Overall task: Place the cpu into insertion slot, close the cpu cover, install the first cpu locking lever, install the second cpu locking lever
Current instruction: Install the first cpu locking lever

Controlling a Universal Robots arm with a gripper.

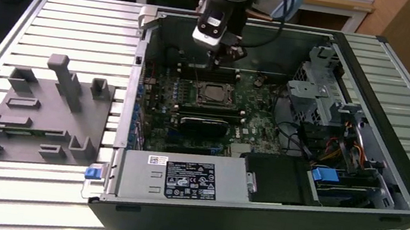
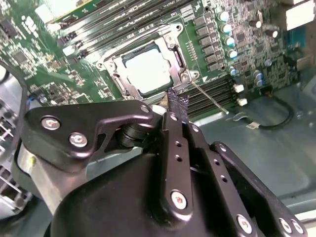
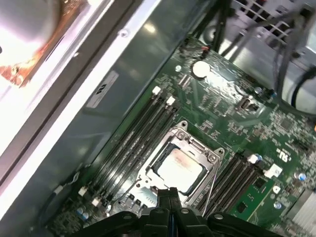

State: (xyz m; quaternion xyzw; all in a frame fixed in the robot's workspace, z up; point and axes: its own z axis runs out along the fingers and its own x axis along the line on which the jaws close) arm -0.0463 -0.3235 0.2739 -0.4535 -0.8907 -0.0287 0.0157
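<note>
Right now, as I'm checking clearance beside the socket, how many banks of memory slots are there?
2. One bank lies between the cpu and the case wall; the other bank lies on the cpu's opposite side.

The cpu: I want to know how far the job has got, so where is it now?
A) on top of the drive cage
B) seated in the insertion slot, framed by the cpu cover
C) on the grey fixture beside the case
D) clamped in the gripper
B: in both wrist views the cpu lies flat inside the window of the cpu cover, while the gripper is shut on nothing near it.
</note>
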